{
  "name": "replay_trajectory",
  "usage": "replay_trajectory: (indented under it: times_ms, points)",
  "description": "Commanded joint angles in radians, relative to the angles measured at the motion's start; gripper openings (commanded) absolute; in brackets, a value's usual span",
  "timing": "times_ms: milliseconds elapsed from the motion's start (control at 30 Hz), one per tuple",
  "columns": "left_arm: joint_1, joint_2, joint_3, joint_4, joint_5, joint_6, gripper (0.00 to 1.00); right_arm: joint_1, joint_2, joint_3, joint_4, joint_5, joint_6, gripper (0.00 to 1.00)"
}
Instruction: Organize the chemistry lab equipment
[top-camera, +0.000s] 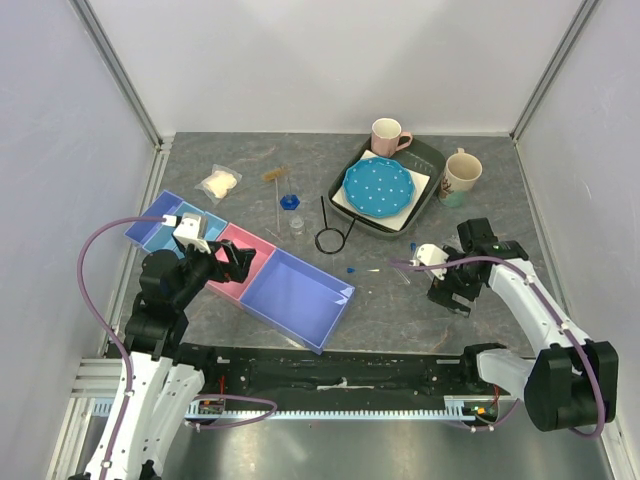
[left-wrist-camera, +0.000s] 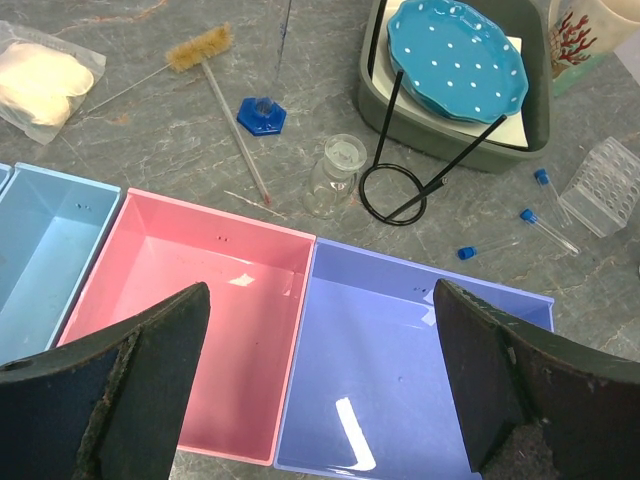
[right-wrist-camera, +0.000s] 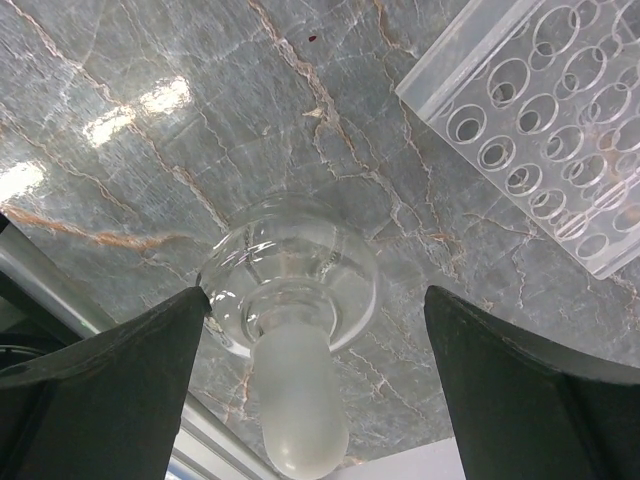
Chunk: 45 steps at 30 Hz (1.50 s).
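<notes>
A clear glass stopper (right-wrist-camera: 290, 330) lies on the gray counter (right-wrist-camera: 120, 170) between the fingers (right-wrist-camera: 110, 390) of the right hand (right-wrist-camera: 315, 295), which is spread wide and holds nothing, with the clear tube rack (right-wrist-camera: 545, 130) just beside it. A little clear bottle (left-wrist-camera: 335, 178), a black wire ring (left-wrist-camera: 393, 192) and a blue hexagonal piece (left-wrist-camera: 262, 114) lie farther left on the counter. The left hand (left-wrist-camera: 320, 290) is wide too, empty, above the pink tray (left-wrist-camera: 200, 260) and the purple tray (left-wrist-camera: 400, 350)

pink mug (top-camera: 386, 135): in back part of grey tray (top-camera: 422, 152) | dotted blue plate (top-camera: 378, 187): in tray | cream mug (top-camera: 462, 177): right of tray
</notes>
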Motion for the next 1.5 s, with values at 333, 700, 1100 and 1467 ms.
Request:
replay_trajectory:
  times_ms: [333, 700, 1100, 1467]
  points:
    - [-0.003, -0.004, -0.001, 0.018, 0.026, -0.002, 0.99, 0.002, 0.057, -0.055, 0.051, 0.004, -0.039, 0.98]
    - [-0.003, -0.004, -0.001, 0.02, 0.026, -0.002, 0.99, 0.001, 0.108, -0.09, 0.117, 0.078, -0.034, 0.98]
    - [-0.003, -0.003, -0.001, 0.018, 0.024, -0.002, 0.99, 0.001, 0.127, -0.055, 0.095, 0.027, -0.028, 0.74]
    - [-0.001, -0.003, -0.001, 0.018, 0.023, -0.002, 0.99, 0.013, 0.11, 0.09, 0.019, -0.067, 0.0, 0.54]
